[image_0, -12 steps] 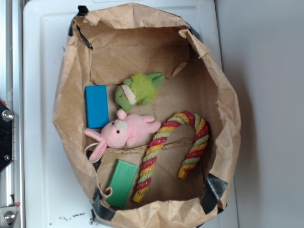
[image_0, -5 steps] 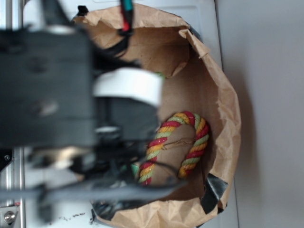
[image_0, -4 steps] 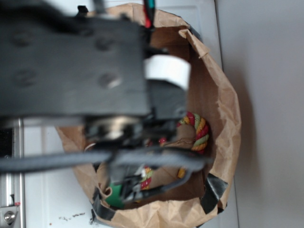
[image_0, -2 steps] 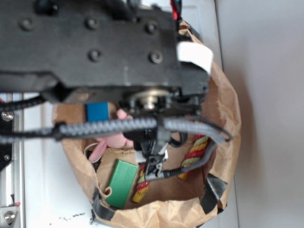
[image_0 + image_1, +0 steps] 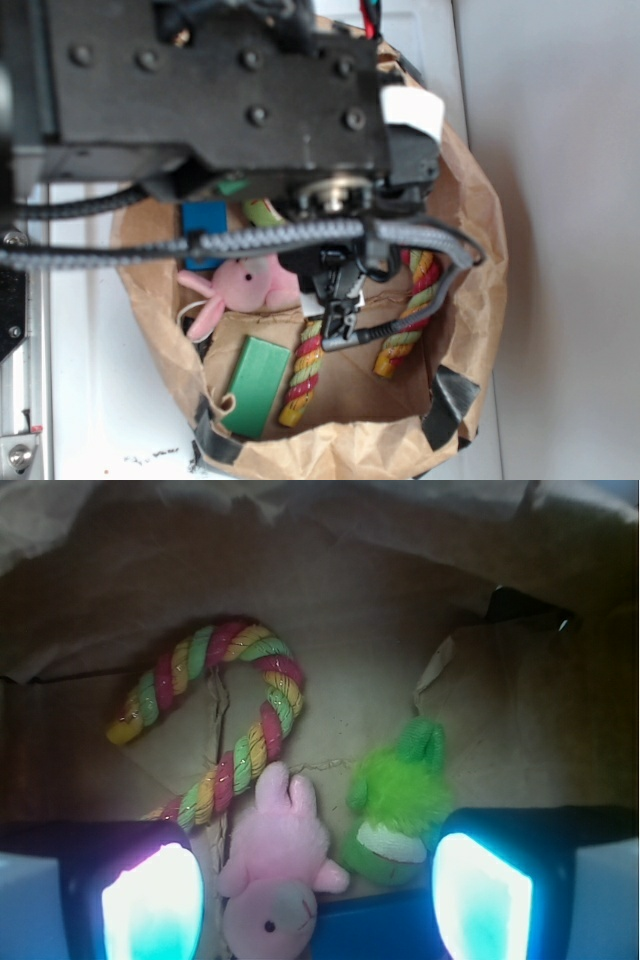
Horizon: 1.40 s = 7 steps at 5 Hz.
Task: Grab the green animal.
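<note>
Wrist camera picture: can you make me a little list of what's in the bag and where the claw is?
container: brown paper bag
target: fuzzy lime-green plush frog, lying untouched beside the bunny
neighbour: pink plush bunny, between the fingers
other toy: red, yellow and green rope cane
block: blue block, partly hidden
gripper: open, above the toys, holding nothing

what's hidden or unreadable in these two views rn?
- Green animal: exterior view, almost all hidden under the arm; clear only in the wrist view.
- Blue block: exterior, arm and cable cover most of it; wrist, cut off by the bottom edge.
- Green block: absent from the wrist view.
- End effector: exterior, partly hidden by the arm; wrist shows open fingers, height above the toys unclear.
</note>
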Tool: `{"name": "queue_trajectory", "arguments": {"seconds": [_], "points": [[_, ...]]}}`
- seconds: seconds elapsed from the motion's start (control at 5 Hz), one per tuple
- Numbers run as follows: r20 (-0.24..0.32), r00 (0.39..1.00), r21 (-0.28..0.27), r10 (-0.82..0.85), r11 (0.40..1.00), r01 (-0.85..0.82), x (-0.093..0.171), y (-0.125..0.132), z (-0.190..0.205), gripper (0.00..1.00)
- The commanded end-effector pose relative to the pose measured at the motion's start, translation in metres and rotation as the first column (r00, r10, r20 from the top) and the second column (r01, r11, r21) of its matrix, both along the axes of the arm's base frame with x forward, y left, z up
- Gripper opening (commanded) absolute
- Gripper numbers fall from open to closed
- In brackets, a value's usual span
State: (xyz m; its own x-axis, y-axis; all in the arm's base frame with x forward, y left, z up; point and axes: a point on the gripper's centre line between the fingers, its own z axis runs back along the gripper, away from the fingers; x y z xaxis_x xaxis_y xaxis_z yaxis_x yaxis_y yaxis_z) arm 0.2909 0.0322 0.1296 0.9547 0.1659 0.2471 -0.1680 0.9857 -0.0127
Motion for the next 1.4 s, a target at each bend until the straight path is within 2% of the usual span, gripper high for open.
{"name": "queue_trajectory", "arguments": {"seconds": [0.0, 0.4, 1.2], "points": [[0.023, 0.998, 0.039, 0.060, 0.997, -0.061, -0.031, 0.020, 0.001, 1.00], [0.031, 0.974, -0.025, 0.224, 0.974, -0.223, -0.045, 0.025, 0.001, 1.00], [0.075, 0.952, -0.047, 0.295, 0.955, -0.292, -0.035, 0.025, -0.003, 1.00]]}}
